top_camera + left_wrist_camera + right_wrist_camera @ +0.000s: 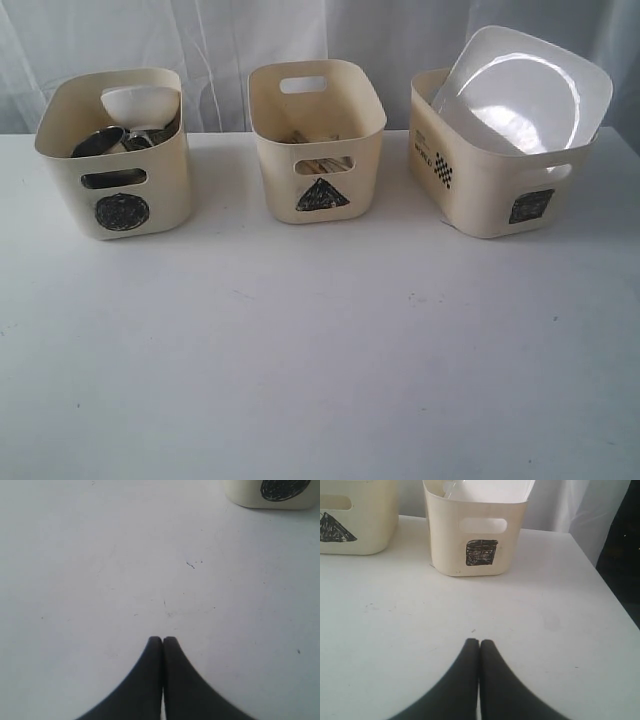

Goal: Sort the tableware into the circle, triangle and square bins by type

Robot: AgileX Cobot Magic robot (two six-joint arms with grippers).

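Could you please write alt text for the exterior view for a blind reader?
Three cream bins stand in a row on a white table: the circle bin on the left holds a white bowl and steel pieces, the triangle bin sits in the middle, and the square bin on the right holds a large white plate, tilted.

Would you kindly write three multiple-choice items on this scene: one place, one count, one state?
1. Which mark is on the bin holding the large white plate? A) circle B) triangle C) square
2. How many bins stand on the table? A) two B) three C) four
3. How are the fingers of the right gripper? A) wide open B) shut on a spoon C) shut, empty
Answers: 1 C, the plate leans out of the square bin; 2 B, three bins stand in a row; 3 C, the fingers touch with nothing between.
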